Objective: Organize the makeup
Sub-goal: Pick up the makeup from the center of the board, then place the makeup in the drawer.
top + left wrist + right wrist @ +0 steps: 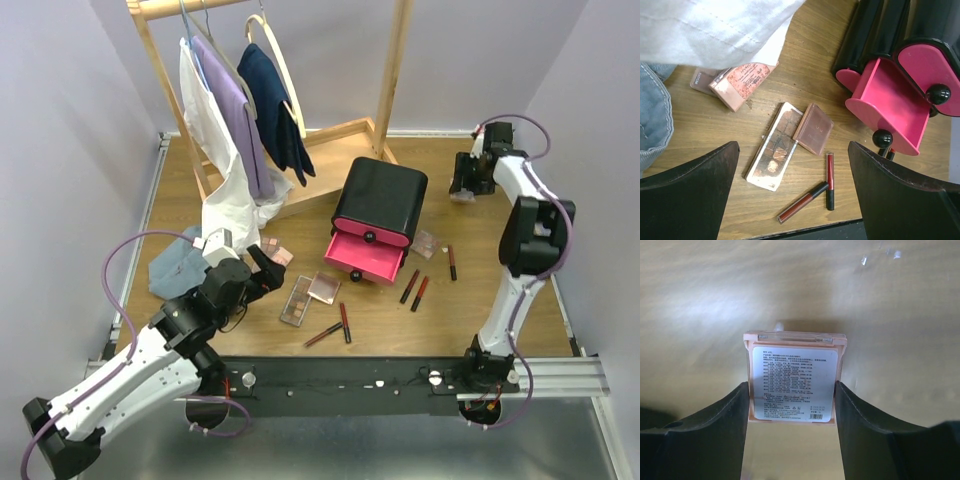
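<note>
My left gripper (262,268) is open and empty, hovering over the makeup; the left wrist view (792,155) shows it too. Under it lie a long eyeshadow palette (774,147), a square brown case (813,135) and two crossed lip tubes (830,180). Two more palettes (742,85) stick out from under the white garment. My right gripper (463,190) is at the far right back and is shut on a square pink blush case (792,382), label side facing the camera. Several lip tubes (415,290) and a small case (425,244) lie right of the drawers.
The black box (380,205) has its lowest pink drawer (364,258) pulled open and empty. A wooden clothes rack (330,140) with hanging garments stands at the back. A white garment (715,30) hangs and a light blue cloth (180,265) lies at the left.
</note>
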